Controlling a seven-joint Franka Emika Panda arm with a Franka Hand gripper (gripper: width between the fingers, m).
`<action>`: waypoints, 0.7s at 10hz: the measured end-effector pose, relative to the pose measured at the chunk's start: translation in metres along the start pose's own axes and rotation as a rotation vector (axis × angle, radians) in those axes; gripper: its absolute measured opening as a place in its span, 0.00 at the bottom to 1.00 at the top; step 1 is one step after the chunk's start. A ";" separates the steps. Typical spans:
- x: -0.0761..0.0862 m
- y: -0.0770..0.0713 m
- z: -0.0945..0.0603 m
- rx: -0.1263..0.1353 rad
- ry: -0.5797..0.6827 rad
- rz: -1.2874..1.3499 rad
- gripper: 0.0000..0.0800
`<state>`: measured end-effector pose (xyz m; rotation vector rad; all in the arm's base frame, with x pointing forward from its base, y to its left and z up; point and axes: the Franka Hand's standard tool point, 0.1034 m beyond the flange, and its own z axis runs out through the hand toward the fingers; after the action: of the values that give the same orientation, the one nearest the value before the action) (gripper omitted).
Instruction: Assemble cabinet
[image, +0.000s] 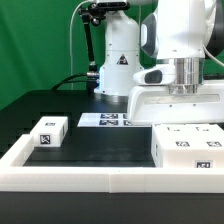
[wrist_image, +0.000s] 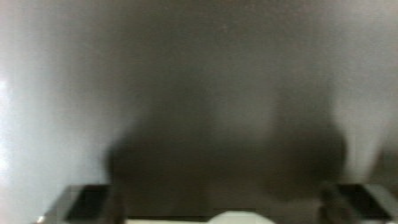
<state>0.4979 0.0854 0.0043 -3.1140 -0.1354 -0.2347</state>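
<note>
— Where's the cabinet?

— In pieces. The body (image: 188, 148) sits on the table (image: 100, 148) at the exterior view's right, hard against the rail (image: 90, 178). One block (image: 50, 131) lies well apart from it at the left, also near the rail. The marker board (image: 104, 120) lies between them, further back.

— And the gripper?

— The gripper (wrist_image: 228, 203) hangs low over the body's far edge, as far as I can tell; from outside, the body hides its tips. In the wrist view the fingers (wrist_image: 89, 203) stand wide apart with nothing clamped. A pale scrap shows between them, too blurred to name.

— So what's it up to?

— I'd guess it's lining up a grip on the body.

— How should it go about it?

— Get one wall centred between the fingers before closing, so neither pad lands first and skews the box. Come straight down, not at a slant. Close on a flat face, not a corner. And go easy: the body is jammed by the rail, so a sideways nudge could tip it rather than slide it.
</note>
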 end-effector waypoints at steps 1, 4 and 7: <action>0.000 0.000 0.000 0.000 0.000 0.000 0.43; -0.002 0.001 0.001 -0.001 -0.005 -0.039 0.03; -0.002 0.001 0.001 -0.001 -0.005 -0.038 0.00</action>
<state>0.4965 0.0840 0.0033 -3.1153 -0.1950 -0.2281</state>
